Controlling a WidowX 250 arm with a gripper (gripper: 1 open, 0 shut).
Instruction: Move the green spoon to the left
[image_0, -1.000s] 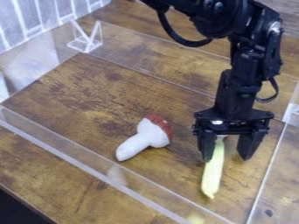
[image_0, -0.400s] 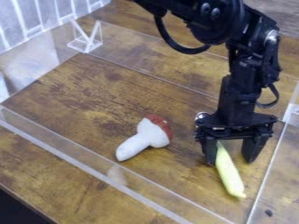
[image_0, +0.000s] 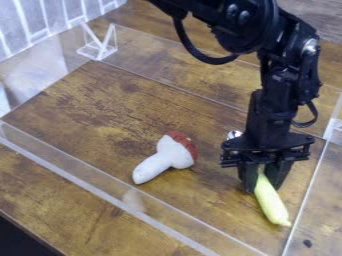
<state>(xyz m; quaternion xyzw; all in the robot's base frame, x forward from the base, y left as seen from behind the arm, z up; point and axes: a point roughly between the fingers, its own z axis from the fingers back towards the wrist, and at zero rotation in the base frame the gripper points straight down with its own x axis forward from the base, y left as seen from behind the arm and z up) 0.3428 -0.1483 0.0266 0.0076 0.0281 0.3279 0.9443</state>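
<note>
Nearest the camera, along the front of the wooden bench (image_0: 94, 110), runs the low clear wall of a transparent tray (image_0: 80, 178) that encloses the work area. Just inside its right front corner lies the green spoon (image_0: 271, 201), its yellow-green handle slanting down toward the tray's right wall; the silver bowl end peeks out behind the claw's upper left side, so it points back and slightly left.

The claw (image_0: 266, 172) points straight down onto the upper end of the spoon, its dark fingers drawn in narrow around the handle. They appear to be pinching it, though from this angle contact on both sides cannot be confirmed. The spoon looks to be resting on the bench surface, not lifted.

A little further in and to the left sits a toy mushroom (image_0: 166, 158) with a white stem and red cap, lying on its side, near the spoon but apart from it.

The step in hand seems to be the grasp itself. The next move likely calls for a firm close, a small lift, then a carry leftward that clears or skirts the mushroom, which lies in the path
</note>
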